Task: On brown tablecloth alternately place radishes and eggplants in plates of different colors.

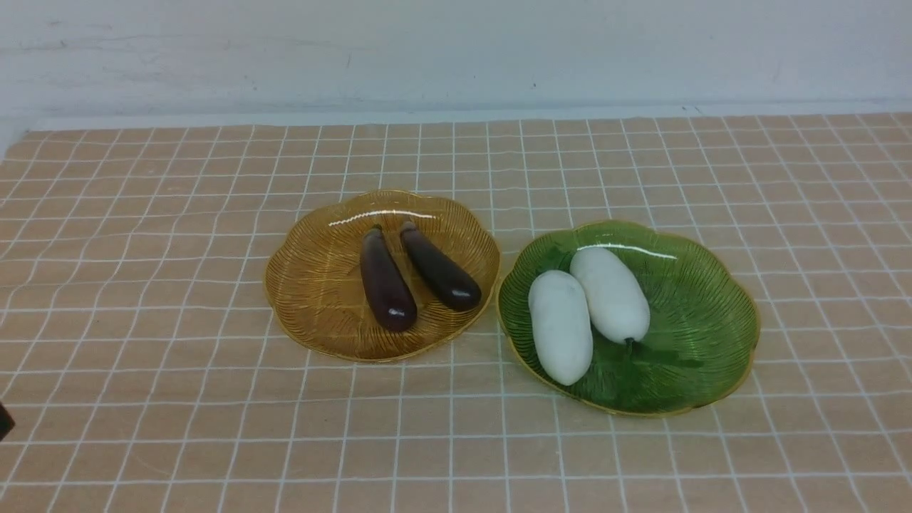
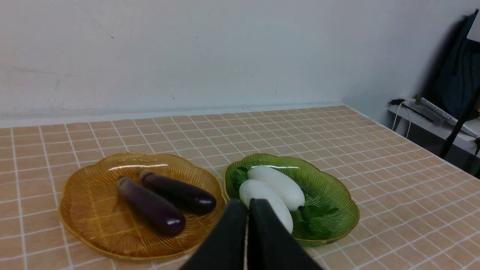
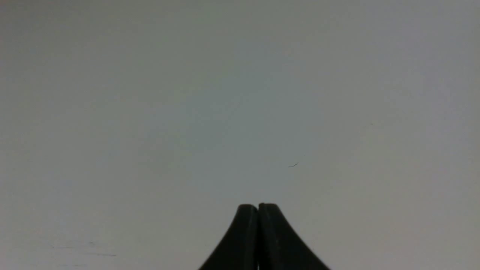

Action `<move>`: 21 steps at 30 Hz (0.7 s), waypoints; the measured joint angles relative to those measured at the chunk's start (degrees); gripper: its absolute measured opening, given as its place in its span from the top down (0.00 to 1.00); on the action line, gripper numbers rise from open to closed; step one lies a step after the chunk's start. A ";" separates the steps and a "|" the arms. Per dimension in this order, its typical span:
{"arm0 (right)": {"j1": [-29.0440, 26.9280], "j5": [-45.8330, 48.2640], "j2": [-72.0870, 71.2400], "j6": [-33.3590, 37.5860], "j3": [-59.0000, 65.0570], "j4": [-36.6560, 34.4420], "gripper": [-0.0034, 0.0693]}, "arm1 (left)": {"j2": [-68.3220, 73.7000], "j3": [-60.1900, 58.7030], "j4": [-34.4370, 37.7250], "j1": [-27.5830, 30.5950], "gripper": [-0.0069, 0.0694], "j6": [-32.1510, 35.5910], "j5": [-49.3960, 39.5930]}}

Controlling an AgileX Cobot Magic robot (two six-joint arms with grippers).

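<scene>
On the brown tablecloth (image 1: 142, 342) stand two plates side by side. The amber-yellow plate (image 1: 306, 285) on the left holds two dark purple eggplants (image 1: 386, 281) (image 1: 440, 267). The green plate (image 1: 705, 320) on the right holds two white radishes (image 1: 561, 326) (image 1: 609, 293). Both plates show in the left wrist view, the amber plate (image 2: 90, 210) and the green plate (image 2: 330, 195). My left gripper (image 2: 248, 204) is shut and empty, held back from the plates; only a dark tip (image 1: 4, 420) shows at the front view's left edge. My right gripper (image 3: 258, 207) is shut and empty, facing a plain grey wall.
A white wall (image 1: 456, 50) runs along the table's far edge. In the left wrist view a side shelf (image 2: 435, 120) with a power strip and a dark hanging object stands beyond the table's right edge.
</scene>
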State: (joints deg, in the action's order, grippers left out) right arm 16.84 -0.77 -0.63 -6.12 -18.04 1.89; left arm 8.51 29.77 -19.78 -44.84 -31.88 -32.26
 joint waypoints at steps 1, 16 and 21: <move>0.00 0.00 0.00 0.00 0.00 0.00 0.97 | 0.00 0.00 -0.14 0.00 0.91 0.07 0.00; 0.00 0.06 0.00 0.00 0.00 0.00 0.97 | -0.73 -4.79 2.12 5.55 0.91 10.24 1.50; 0.00 0.06 0.00 0.00 0.00 0.00 0.97 | -4.22 -12.03 11.89 17.29 0.91 21.28 5.21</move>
State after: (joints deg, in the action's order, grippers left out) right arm 16.84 -0.71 -0.63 -6.12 -18.04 1.89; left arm 4.29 17.74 -7.89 -27.55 -10.61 -27.04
